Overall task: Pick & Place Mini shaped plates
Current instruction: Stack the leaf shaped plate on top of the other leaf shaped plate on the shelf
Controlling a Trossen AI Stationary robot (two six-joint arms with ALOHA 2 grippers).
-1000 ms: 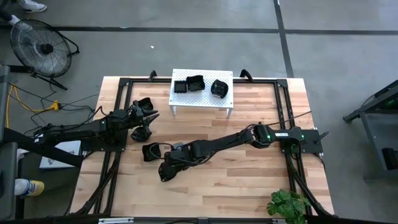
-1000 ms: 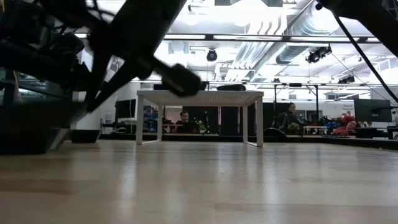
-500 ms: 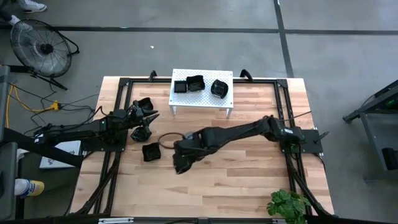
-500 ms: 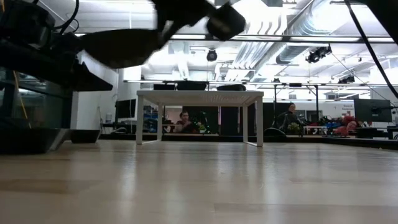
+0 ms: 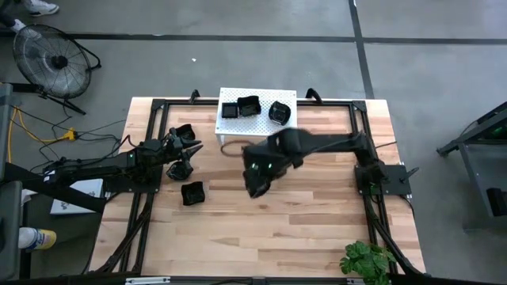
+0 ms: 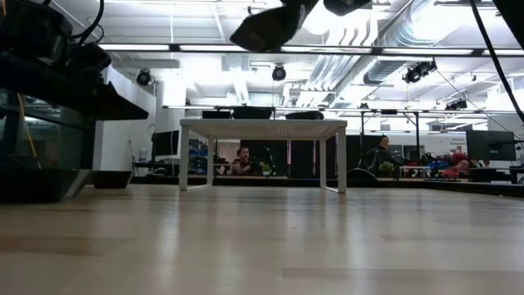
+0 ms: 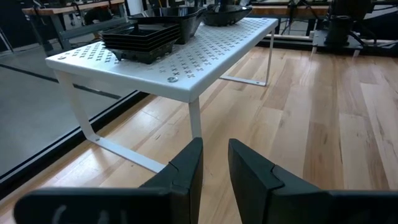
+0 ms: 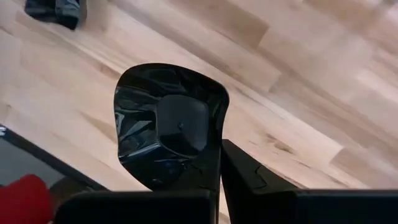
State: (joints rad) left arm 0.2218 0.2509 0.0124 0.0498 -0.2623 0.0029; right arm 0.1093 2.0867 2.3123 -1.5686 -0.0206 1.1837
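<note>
glossy black plastic catches the light in the right wrist view, where the right gripper (image 8: 219, 163) pinches a wavy-rimmed mini plate (image 8: 166, 127) by its edge, fingers nearly closed on the thin rim. a second ago that arm reached low over the middle of the wooden table (image 5: 317, 229), close to the loose plate (image 5: 192, 192) lying on the boards; half a second ago it had lifted and drawn back a little; now the right gripper (image 5: 257, 176) hangs high, just in front of the white perforated stand (image 5: 257, 120), with the plate carried well clear of the tabletop. in the low view the held plate (image 6: 268, 26) has climbed to the top of the picture as a dark tilted sliver.

on the stand sit three more black dishes: a ribbed square stack (image 5: 230, 110), a squarish dish (image 5: 249, 104) and a rounder one (image 5: 279, 112). the stand is thin white metal, punched with small cross-shaped holes, on slim bent legs (image 7: 194, 118); its stack of square plates (image 7: 144, 40) shows layered ridged edges. the tabletop is pale, smooth wood in long planks.

the left gripper (image 5: 181, 151) has not moved, waiting at the table's left side beside two more small black dishes (image 5: 182, 131), its fingers (image 7: 185, 168) set narrowly apart and holding nothing.
</note>
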